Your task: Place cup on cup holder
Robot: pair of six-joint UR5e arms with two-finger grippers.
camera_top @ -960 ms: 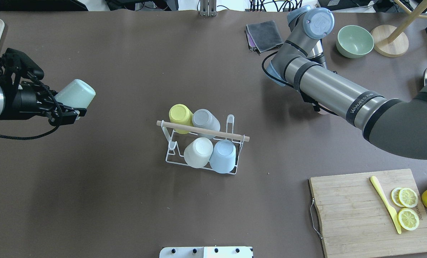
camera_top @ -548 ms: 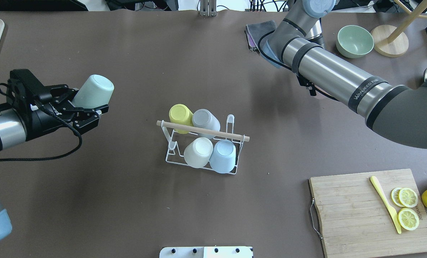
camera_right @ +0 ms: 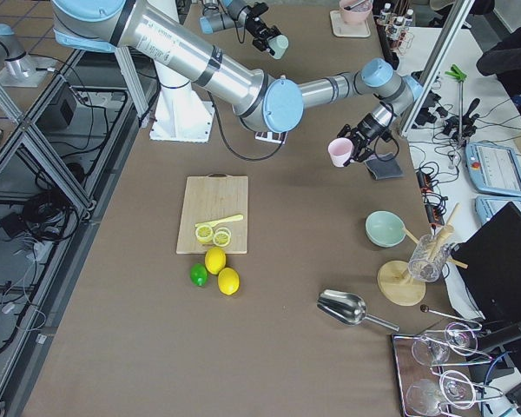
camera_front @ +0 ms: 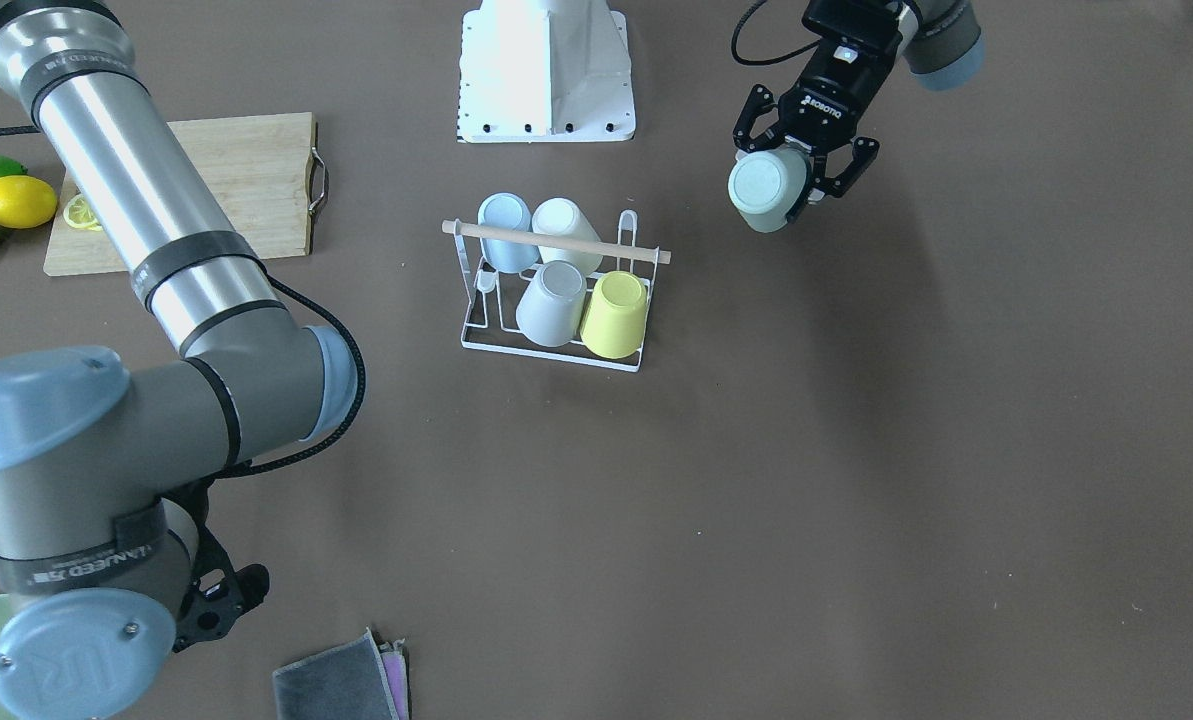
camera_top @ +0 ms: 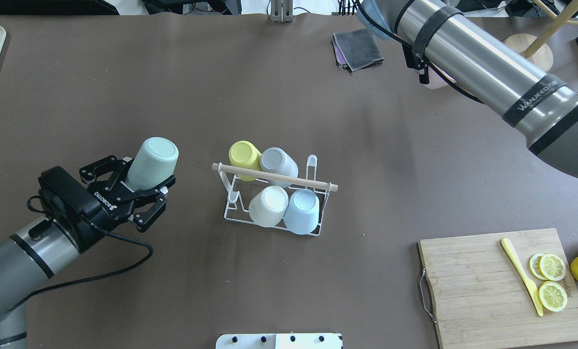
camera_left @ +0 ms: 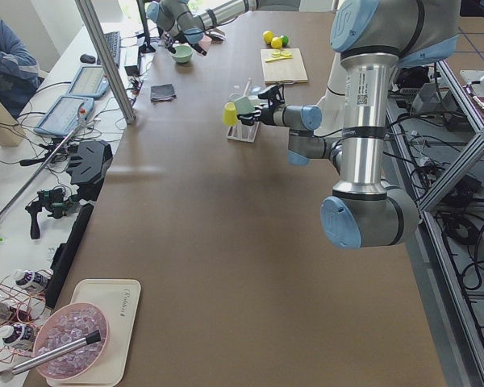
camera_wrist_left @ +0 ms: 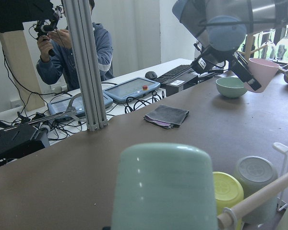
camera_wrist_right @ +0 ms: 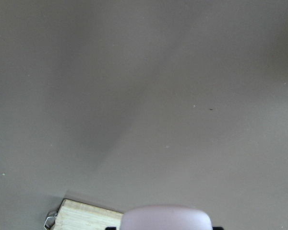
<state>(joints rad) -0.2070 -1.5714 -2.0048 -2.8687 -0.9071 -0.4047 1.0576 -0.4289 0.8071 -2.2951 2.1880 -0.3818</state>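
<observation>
Left tool (camera_top: 144,184): clamped on the mint cup (camera_top: 152,162) near its rim, with the cup's base tilted up and toward the rack.
Mint cup: held in the air over the worktop (camera_top: 172,281), near the cup holder's left end and not touching it.
Cup holder (camera_top: 274,177): stands mid-worktop and carries four upturned cups, a yellow cup (camera_top: 244,154), grey cup (camera_top: 278,162), cream cup (camera_top: 268,206) and pale blue cup (camera_top: 302,209).
Right tool (camera_right: 353,148): clamped on a pink cup (camera_right: 339,152), raised over the worktop's far side, near the grey cloth (camera_top: 359,48).
Cutting board (camera_top: 487,291): lies at the near right, with lemon slices (camera_top: 552,281) on it.
</observation>
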